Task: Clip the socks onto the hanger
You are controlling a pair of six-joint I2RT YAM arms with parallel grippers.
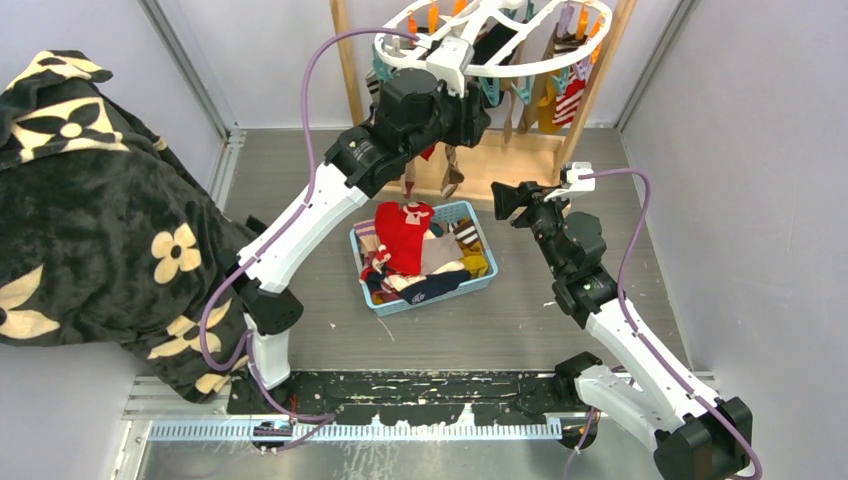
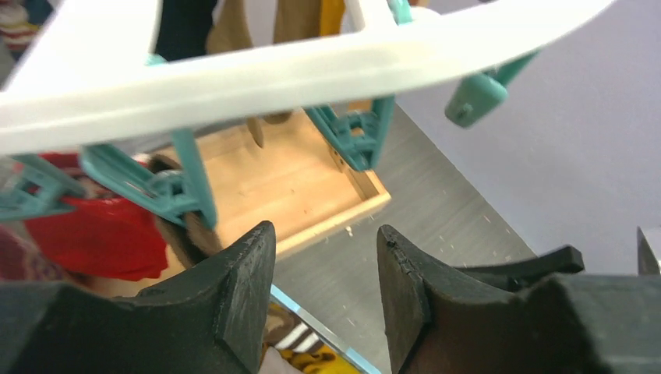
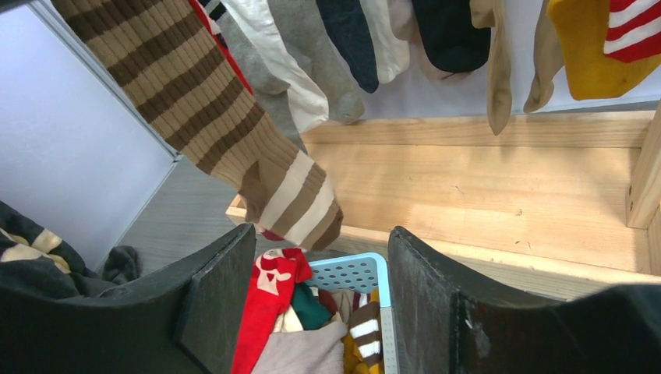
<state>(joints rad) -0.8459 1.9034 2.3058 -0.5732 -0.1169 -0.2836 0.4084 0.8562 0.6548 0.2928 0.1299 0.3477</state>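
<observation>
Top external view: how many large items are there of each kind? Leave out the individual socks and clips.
Robot arms: 2 (left arm, right arm)
Blue basket: 1
White hanger: 1
Wooden stand: 1
Black floral blanket: 1
Total: 6

Left gripper (image 2: 326, 238), right gripper (image 3: 321, 238): jaws apart.

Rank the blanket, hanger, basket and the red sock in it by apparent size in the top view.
1. Blanket, by far the largest.
2-3. Hanger and basket: not ranked. The hanger spans wider, but it hangs nearer the camera and the frame's top cuts it off.
4. Red sock, smallest.
</observation>
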